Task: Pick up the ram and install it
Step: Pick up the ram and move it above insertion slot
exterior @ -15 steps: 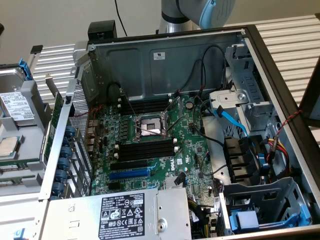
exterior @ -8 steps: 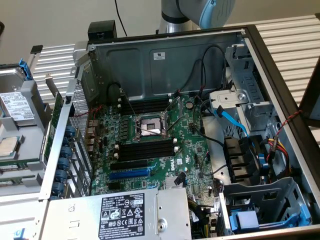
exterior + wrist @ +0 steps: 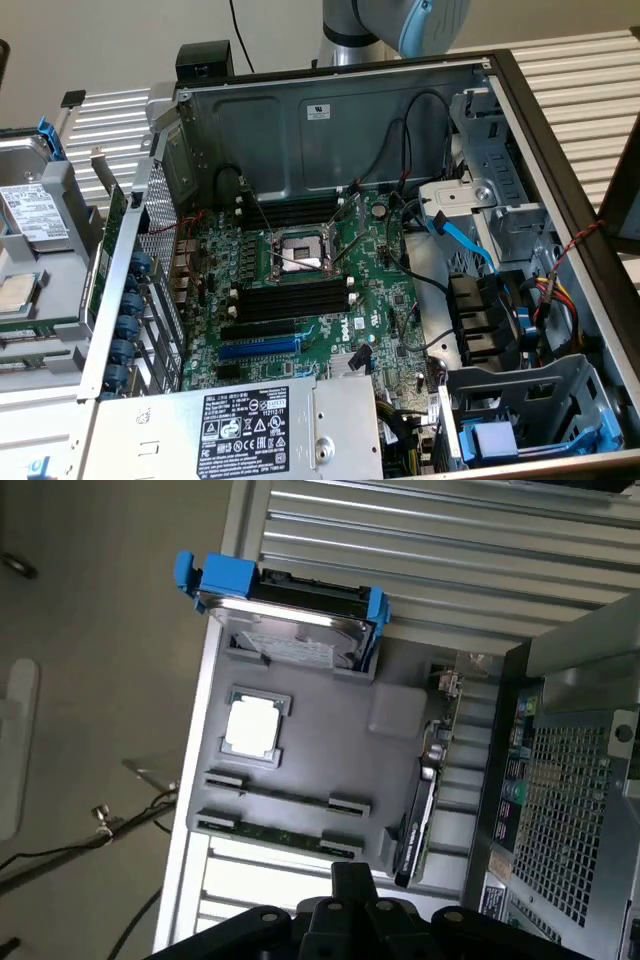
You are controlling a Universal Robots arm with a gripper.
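Note:
Two ram strips lie side by side in the grey tray (image 3: 330,750). The nearer ram (image 3: 275,834) is dark green and the other ram (image 3: 288,799) shows as a thin line. My gripper (image 3: 350,873) hangs above the tray's edge close to the nearer strip, shut, with nothing between its fingers. In the exterior view the open computer case holds the motherboard (image 3: 380,290) with black memory slots (image 3: 290,300), and part of my arm (image 3: 400,20) stands behind the case.
A hard drive in a blue bracket (image 3: 290,615), a processor chip (image 3: 252,725) and an upright card (image 3: 418,825) share the tray. The case's perforated wall (image 3: 580,780) stands beside it. Inside the case are a blue expansion slot (image 3: 258,348), the processor socket (image 3: 297,255), cables (image 3: 460,240) and the power supply (image 3: 250,430).

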